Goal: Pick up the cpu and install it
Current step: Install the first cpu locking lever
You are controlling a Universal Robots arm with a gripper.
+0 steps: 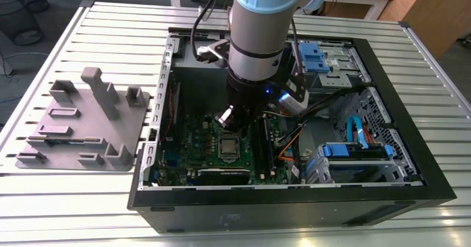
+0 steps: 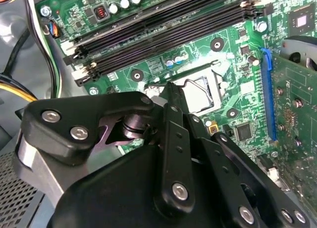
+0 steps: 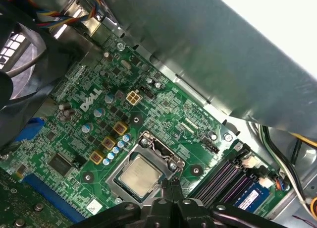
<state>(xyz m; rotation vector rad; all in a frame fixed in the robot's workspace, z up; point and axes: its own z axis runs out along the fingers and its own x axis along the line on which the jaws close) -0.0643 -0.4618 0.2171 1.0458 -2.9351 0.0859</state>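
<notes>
Inside the open black computer case (image 1: 294, 200) on the slatted metal table (image 1: 74, 203), the small square cpu with its pale silver-grey metal top (image 3: 140, 175) lies flat in the socket of the green motherboard (image 3: 163, 106), framed by the metal socket bracket. Just above it hangs the black gripper (image 3: 171, 184), its fingers (image 2: 171, 96) drawn together with nothing between them, tips just beside the chip's edge. At the exterior view's left, well apart, a grey plastic fixture plate with upright blocks (image 1: 81, 123) rests on the table.

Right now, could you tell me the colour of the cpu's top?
Pale silver-grey, best in the first wrist view: cpu.
</notes>
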